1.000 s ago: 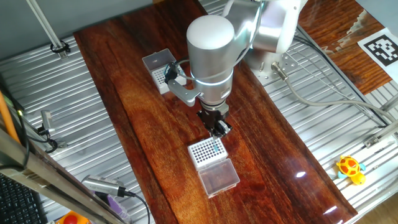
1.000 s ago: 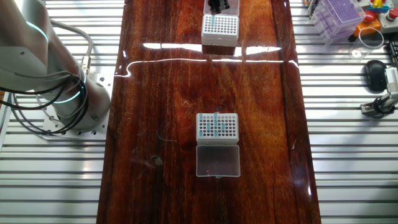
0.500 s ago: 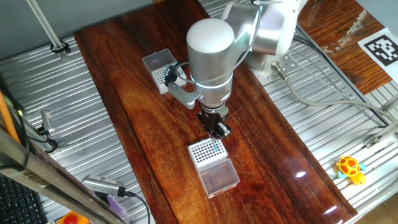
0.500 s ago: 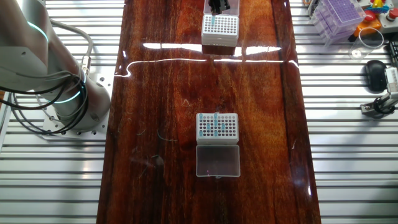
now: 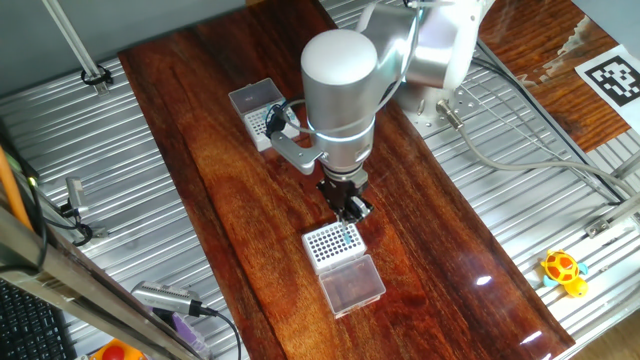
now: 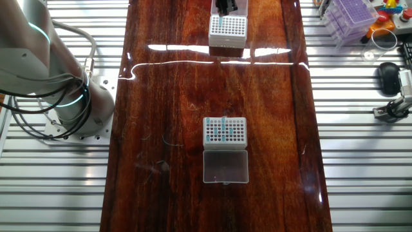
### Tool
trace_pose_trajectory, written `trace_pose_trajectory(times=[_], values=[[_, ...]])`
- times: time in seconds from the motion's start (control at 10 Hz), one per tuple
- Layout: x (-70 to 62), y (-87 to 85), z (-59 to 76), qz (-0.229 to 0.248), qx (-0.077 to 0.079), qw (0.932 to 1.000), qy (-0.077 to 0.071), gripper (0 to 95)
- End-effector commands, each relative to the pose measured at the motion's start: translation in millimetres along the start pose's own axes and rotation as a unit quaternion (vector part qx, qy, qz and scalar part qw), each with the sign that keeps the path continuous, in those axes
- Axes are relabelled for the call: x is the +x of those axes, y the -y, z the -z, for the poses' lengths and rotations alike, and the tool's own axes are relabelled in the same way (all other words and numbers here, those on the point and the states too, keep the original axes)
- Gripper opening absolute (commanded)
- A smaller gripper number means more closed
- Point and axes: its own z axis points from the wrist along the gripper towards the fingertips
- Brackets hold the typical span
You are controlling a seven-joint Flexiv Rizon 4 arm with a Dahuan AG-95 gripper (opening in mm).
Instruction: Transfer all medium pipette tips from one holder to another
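The claw (image 5: 347, 207) hangs just above the far right corner of the rack (image 5: 332, 241) at lower centre of one fixed view, and against the pictures from a moment ago it has barely shifted, so the arm appears to have settled over that rack rather than travelling. Whether its fingers are apart or clamped on a tip cannot be told; they read only as a dark block here, and in the other fixed view the claw (image 6: 224, 8) is cut off by the top edge. Only one medium pipette tip shows as teal at the corner beneath it (the same rack (image 6: 228, 27) sits at top centre in the other view). The second rack (image 6: 224, 130), near the middle of the tabletop (image 6: 167, 96) there, holds a cluster of teal tips (image 6: 223, 131) in its left half, with a clear lid (image 6: 225, 166) lying open below it. Judging from the stillness, the arm is probably picking or seating a tip at that corner, and the transfer looks unfinished.
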Motion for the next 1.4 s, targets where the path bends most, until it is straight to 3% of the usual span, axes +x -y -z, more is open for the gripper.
trace_pose_trajectory(times=[0.1,0.5,0.6,1.1,1.2,1.3,1.4], values=[[-1.9,0.6,-3.0,0.000,0.000,1.0000,0.002,0.0],[-3.3,2.3,-9.4,-0.001,0.001,1.0000,0.002,0.0],[-3.3,2.3,-9.5,-0.001,0.001,1.0000,0.002,19.0],[-2.8,5.9,-9.4,0.005,0.001,1.0000,0.002,19.0],[-1.8,15.5,-8.7,0.016,0.001,0.9999,0.001,19.0],[0.5,31.3,-7.6,0.031,-0.001,0.9995,0.001,0.0],[5.8,54.0,-5.7,0.052,-0.002,0.9987,0.000,0.0]])
